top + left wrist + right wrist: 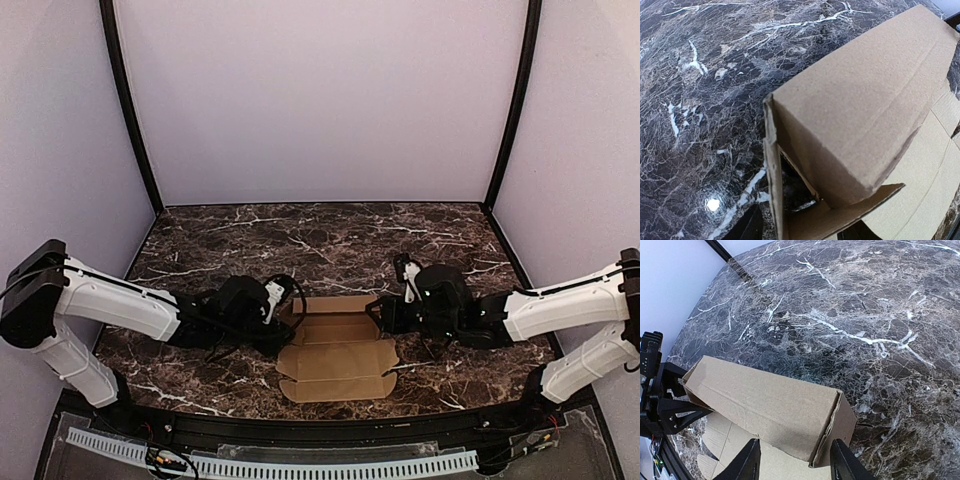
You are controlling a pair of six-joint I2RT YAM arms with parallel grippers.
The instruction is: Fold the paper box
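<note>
The paper box [337,362] is a plain brown cardboard blank lying on the marble table between my arms. Its far strip is folded up into a raised hollow wall, and its near panels lie flat with small tabs. My left gripper [287,318] is open at the box's left end. In the left wrist view its jaws [802,231] straddle the end flap of the raised wall [855,100]. My right gripper [384,314] is open at the right end. In the right wrist view its jaws [796,466] straddle the wall's right corner [760,407].
The dark marble table [330,240] extends behind the box to lilac walls with black corner posts [130,110]. A black rail and a white cable track [300,465] run along the near edge. The left gripper's black body [660,400] shows in the right wrist view.
</note>
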